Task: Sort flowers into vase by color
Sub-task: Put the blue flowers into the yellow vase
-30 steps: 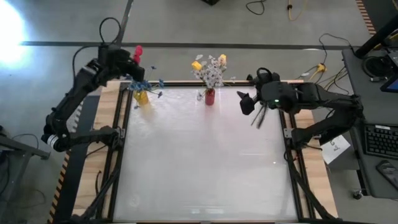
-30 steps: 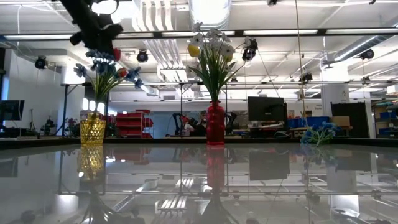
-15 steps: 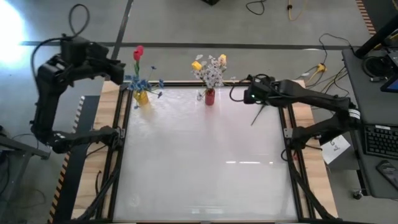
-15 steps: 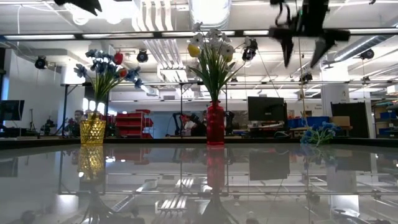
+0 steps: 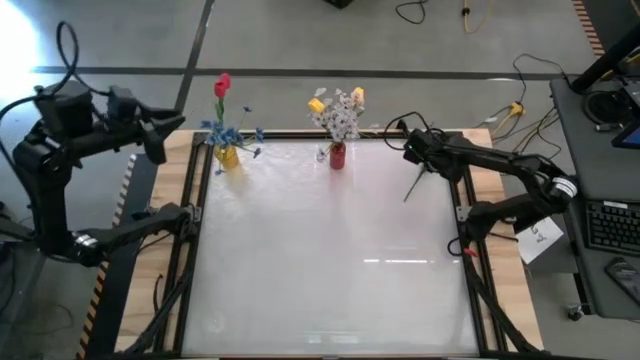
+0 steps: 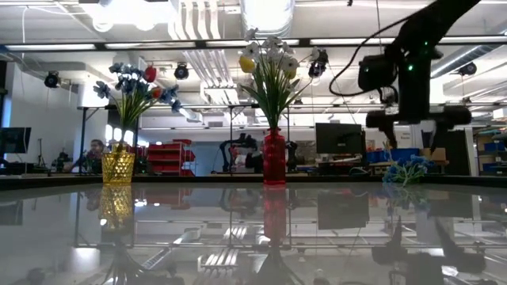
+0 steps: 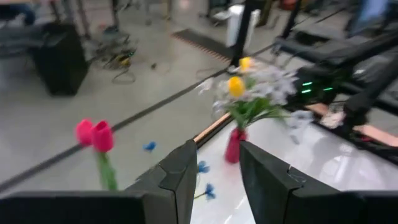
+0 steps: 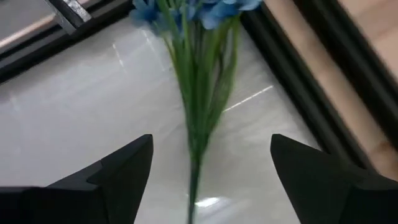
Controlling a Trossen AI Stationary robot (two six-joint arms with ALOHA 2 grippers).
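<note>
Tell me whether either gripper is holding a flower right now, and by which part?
Nothing is held. The right gripper is open above the blue flower lying on the table; the left gripper is open and empty, off the table's left side.

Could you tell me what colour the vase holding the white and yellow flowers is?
Red; the vase shows best in the low view.

1. Glossy, mirror-like white table top [image 6: 238,237], throwing back the ceiling lights and both vases.
2. Translucent, faceted yellow vase [image 6: 117,167], seemingly glass or clear plastic.
3. Translucent ribbed red vase [image 6: 274,157], shiny.
4. Matt black frame rails [image 5: 196,200] around the top; bare pale wood edging [image 5: 486,190] outside them.
5. Matt dark plastic-looking fingers [image 8: 118,177] on the right gripper [image 8: 208,180].
6. Smooth thin green stems on the blue flowers [image 8: 199,87].
</note>
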